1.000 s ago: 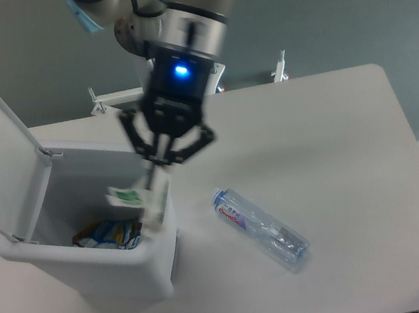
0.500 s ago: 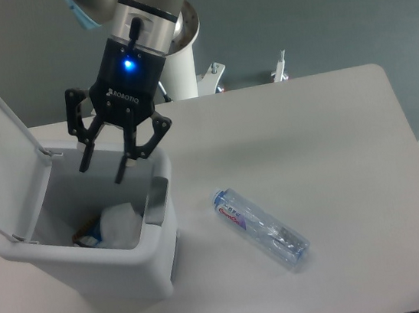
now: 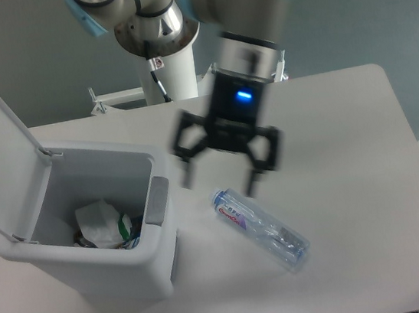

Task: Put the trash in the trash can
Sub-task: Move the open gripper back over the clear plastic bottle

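The bottle point(image 3: 261, 228) lay on its side on the white table point(image 3: 348, 154), its pale label near one end carrying red lettering too small to read. The gripper point(image 3: 220, 178) hung high above the labelled end, blurred, its fingers spread wide and holding nothing. The white wrapper point(image 3: 100, 221) with green marks lay inside the trash can point(image 3: 93, 272), whose lid point(image 3: 2, 164) stood open, a grey latch point(image 3: 156, 201) on its rim. Beyond the table lay grey floor.
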